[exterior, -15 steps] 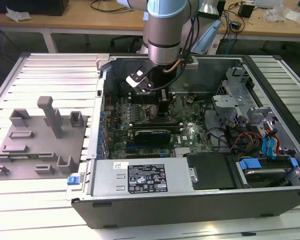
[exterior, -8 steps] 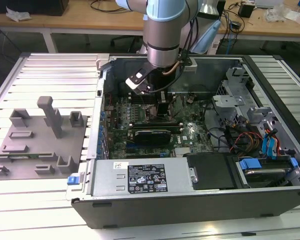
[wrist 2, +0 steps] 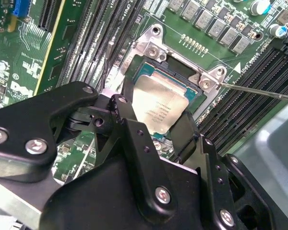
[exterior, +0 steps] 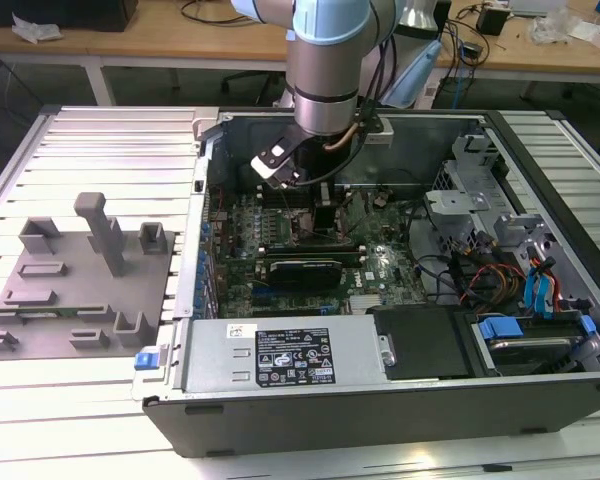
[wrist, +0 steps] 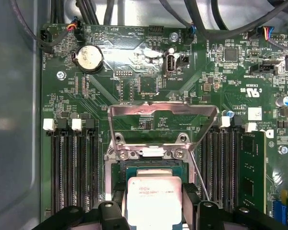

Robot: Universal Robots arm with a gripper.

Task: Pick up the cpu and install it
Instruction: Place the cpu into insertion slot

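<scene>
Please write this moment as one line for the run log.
gripper: shut on cpu | cpu: over socket, seating unclear | retention frame: open

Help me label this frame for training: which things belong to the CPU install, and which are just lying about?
Part of the job:
cpu, held in the gripper
open socket frame
motherboard

Lying about:
grey plastic blocks
coin battery
power supply
</scene>
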